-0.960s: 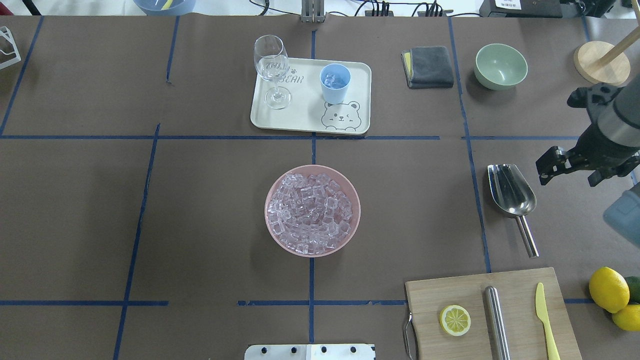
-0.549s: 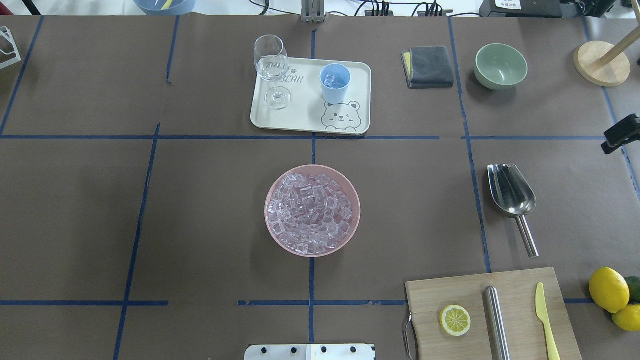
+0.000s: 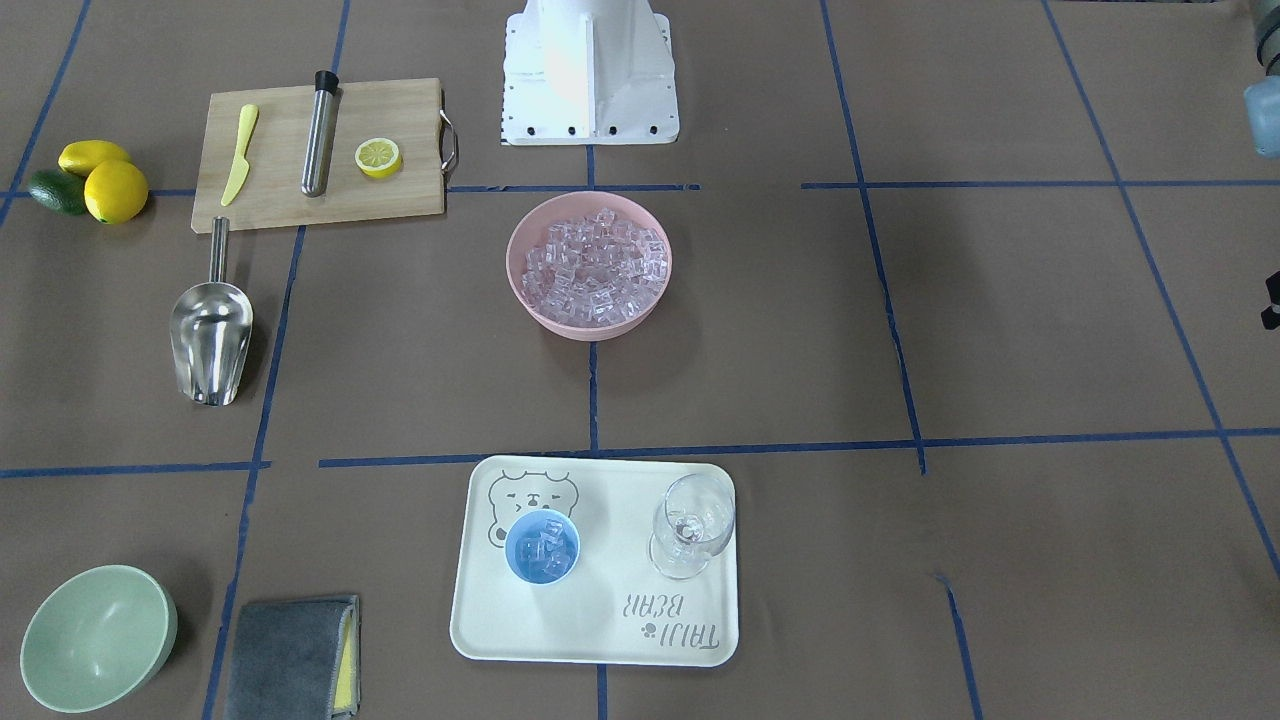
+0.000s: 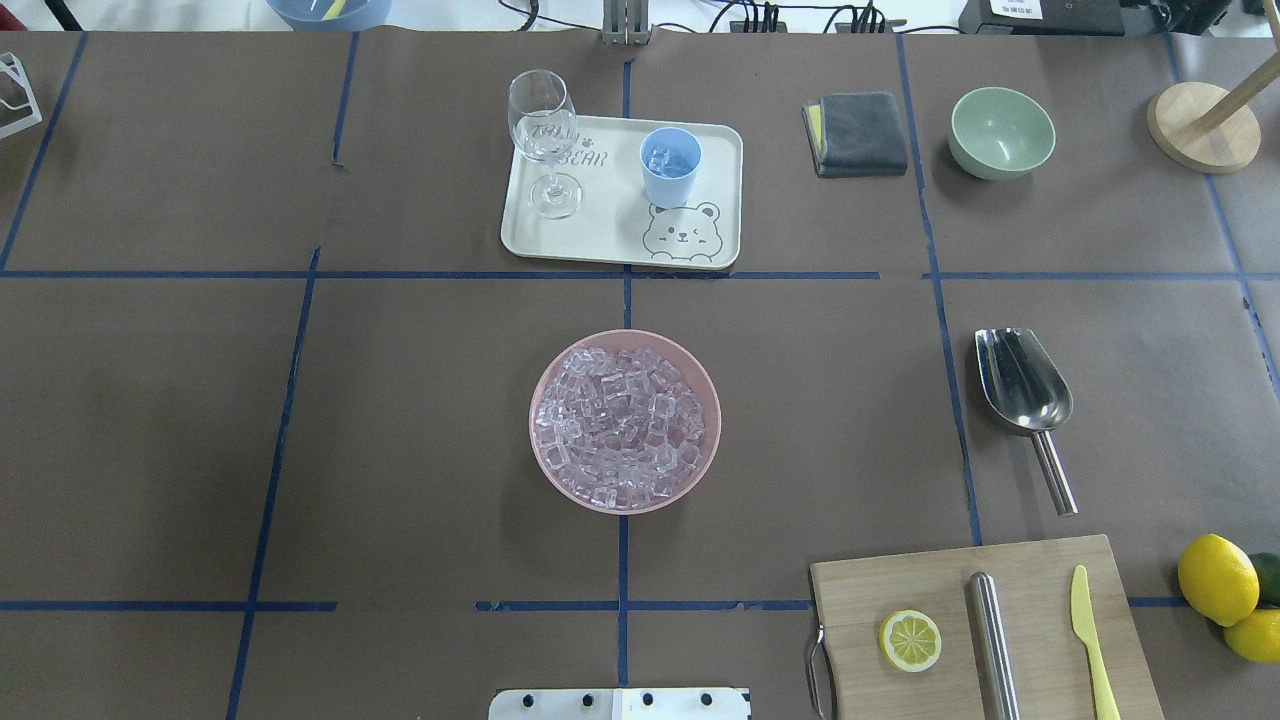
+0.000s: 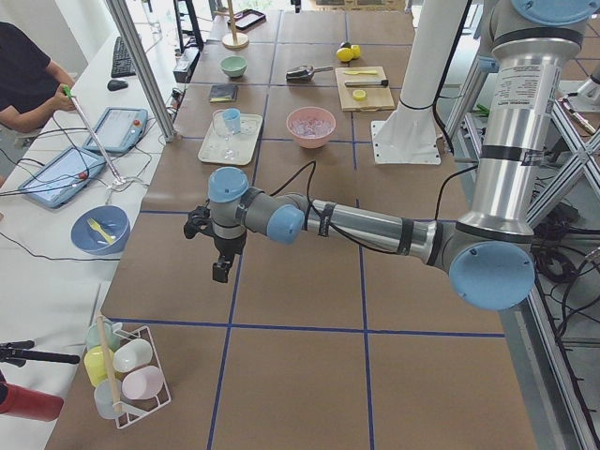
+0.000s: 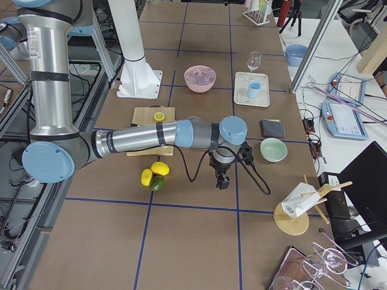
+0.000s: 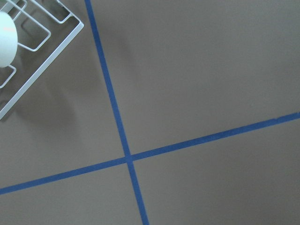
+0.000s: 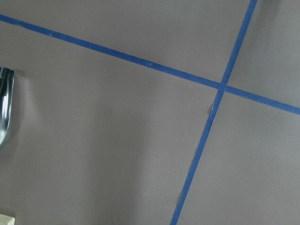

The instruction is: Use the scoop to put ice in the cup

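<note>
Light-blue cup [image 4: 670, 168] stands upright on a cream tray [image 4: 600, 240], well apart from both my tools, with a few cubes of ice [image 4: 660, 158] inside. A wine glass [image 4: 543, 130] shares the tray. More ice is heaped in a pink bowl [image 3: 590, 328] at the middle of the bench [image 4: 400, 450], between my two tools and far from each.

The steel scoop [image 4: 1022, 385] lies flat, handle toward my base. It is near my right tool [image 6: 223, 183] but apart from it, and its rim shows at the edge of my right wrist view. That tool hangs pointing down between the lemons [image 6: 159, 168] and a pale green bowl [image 6: 273, 149]. Its fingers are wide open.

My left tool [image 5: 218, 274] hangs over the opposite end of the bench, near a white wire rack [image 5: 131, 375]. Its fingers are wide open too.
</note>
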`<state>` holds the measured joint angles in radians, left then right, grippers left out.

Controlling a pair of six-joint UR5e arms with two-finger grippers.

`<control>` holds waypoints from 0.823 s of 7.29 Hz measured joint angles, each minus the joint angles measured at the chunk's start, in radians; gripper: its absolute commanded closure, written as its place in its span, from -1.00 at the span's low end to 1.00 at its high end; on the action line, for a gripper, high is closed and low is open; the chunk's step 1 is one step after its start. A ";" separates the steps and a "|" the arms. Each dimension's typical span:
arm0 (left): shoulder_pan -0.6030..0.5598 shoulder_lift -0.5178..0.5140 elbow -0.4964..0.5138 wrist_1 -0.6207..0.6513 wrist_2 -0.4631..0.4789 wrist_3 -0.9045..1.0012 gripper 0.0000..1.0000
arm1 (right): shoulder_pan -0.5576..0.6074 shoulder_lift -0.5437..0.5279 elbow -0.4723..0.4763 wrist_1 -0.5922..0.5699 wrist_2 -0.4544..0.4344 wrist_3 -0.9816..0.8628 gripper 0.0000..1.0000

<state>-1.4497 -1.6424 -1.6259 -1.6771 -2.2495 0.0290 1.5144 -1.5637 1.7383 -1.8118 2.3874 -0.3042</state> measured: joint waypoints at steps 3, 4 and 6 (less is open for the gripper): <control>-0.117 0.011 0.012 0.149 -0.006 0.130 -1.00 | 0.008 0.032 -0.038 0.002 0.016 -0.012 -1.00; -0.128 0.012 0.015 0.179 -0.007 0.133 -1.00 | 0.010 0.045 -0.039 0.002 0.017 0.012 -1.00; -0.133 0.013 0.019 0.205 -0.067 0.132 -1.00 | 0.011 0.063 -0.039 0.002 0.020 0.134 -1.00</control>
<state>-1.5826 -1.6292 -1.6067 -1.4719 -2.3167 0.1615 1.5257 -1.5012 1.6989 -1.8101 2.4070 -0.1699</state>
